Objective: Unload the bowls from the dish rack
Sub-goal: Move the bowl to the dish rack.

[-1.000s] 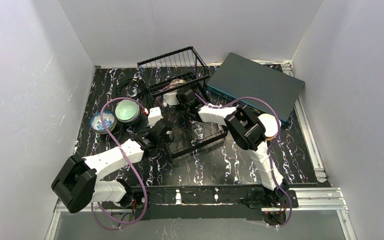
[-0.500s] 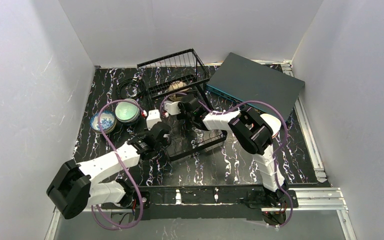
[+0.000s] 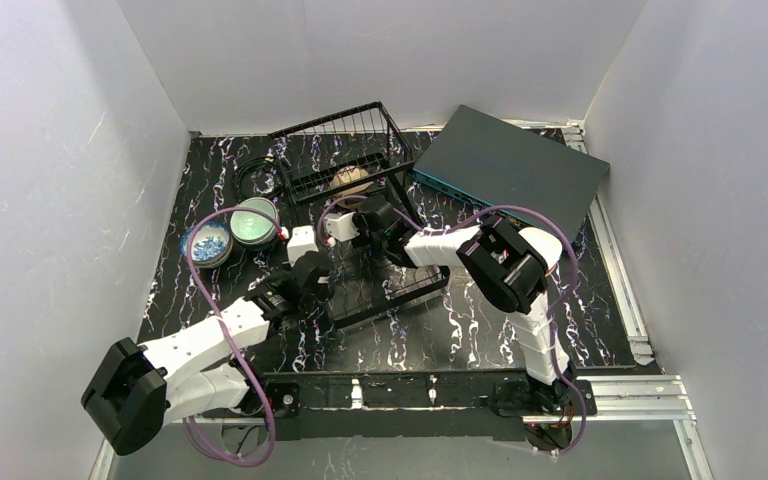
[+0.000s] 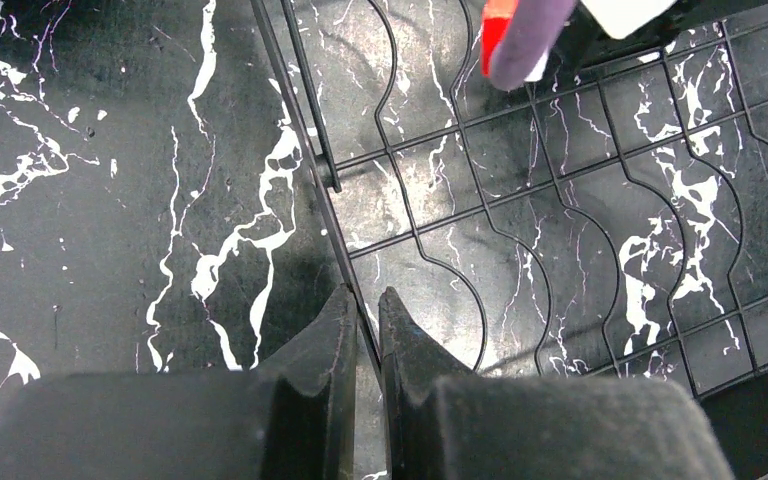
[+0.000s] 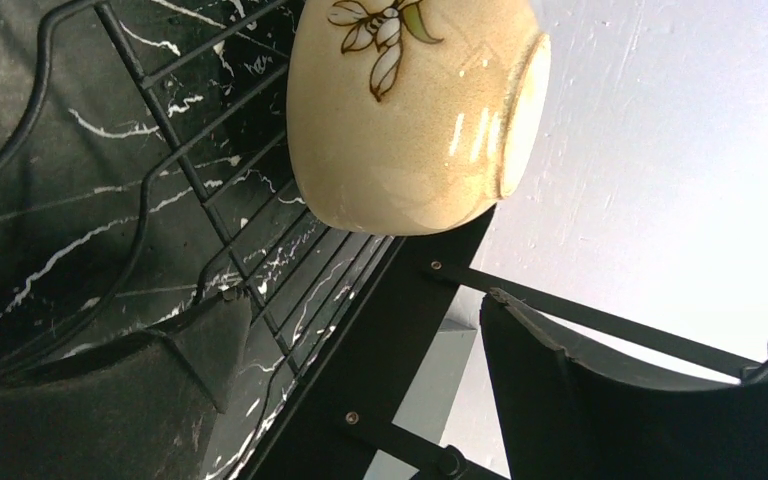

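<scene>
Clearly, left fingers (image 4: pixel 328 345) clamp dish rack (image 4: pixel 420 235); right fingers (image 5: pixel 190 370) gape, beige bowl (image 5: pixel 410 120) cropped.

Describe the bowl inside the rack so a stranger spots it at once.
Find the black wire dish rack. At its far end, by the raised basket, lies a beige bowl. Unlike the green bowl and blue bowl on the table, it has a painted flower.

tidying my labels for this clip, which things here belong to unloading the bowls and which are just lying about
Job in hand:
- dish rack
- beige bowl, in the rack
- pale green bowl and blue-and-white bowl, on the table left of the rack

Lying about:
- flat dark teal box
- dark coil, perhaps a cable
</scene>
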Robot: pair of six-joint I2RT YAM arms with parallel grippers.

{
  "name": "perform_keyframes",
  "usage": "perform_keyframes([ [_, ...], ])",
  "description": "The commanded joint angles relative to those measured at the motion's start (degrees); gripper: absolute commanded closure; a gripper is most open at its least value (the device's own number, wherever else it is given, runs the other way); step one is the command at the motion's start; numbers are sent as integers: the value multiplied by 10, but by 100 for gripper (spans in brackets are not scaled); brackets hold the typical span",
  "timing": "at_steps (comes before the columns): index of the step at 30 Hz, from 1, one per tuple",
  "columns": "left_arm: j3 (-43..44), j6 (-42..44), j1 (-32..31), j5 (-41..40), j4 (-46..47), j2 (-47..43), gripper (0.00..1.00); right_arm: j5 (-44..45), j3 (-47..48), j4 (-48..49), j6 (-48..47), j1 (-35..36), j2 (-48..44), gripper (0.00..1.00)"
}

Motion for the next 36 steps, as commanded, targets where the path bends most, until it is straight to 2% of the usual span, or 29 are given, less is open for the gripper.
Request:
perform_keyframes([
  [1, 1, 35, -18, 56, -21, -21, 100, -10, -6, -7, 6, 5, -68, 8],
  [3, 11, 27, -18, 51, -34, -29, 91, -13, -12, -27, 24, 5, -82, 8],
  [8, 44, -8, -19, 34, -97, -60, 50, -16, -29, -48, 45, 5, -98, 7],
  [12, 60, -67, -18, 40, -160, -74, 41, -33, -32, -60, 53, 5, -103, 7],
  [17, 39, -122, -18, 66, -175, -74, 41, -71, -24, -81, 64, 5, -104, 7],
  [21, 30, -139, -18, 67, -176, -61, 43, -77, -17, -81, 65, 8, -99, 8],
  [25, 18, -148, -18, 64, -176, -57, 53, -88, -11, -79, 64, 13, -96, 8],
  [27, 12, -148, -18, 65, -176, -56, 62, -93, -1, -82, 65, 16, -91, 8],
  [30, 10, -142, -20, 74, -174, -50, 81, -95, 17, -91, 62, 23, -82, 8],
  [34, 14, -127, -21, 80, -172, -44, 97, -92, 36, -92, 57, 31, -65, 7],
  [36, 16, -122, -21, 81, -172, -42, 100, -85, 49, -98, 54, 32, -54, 7],
])
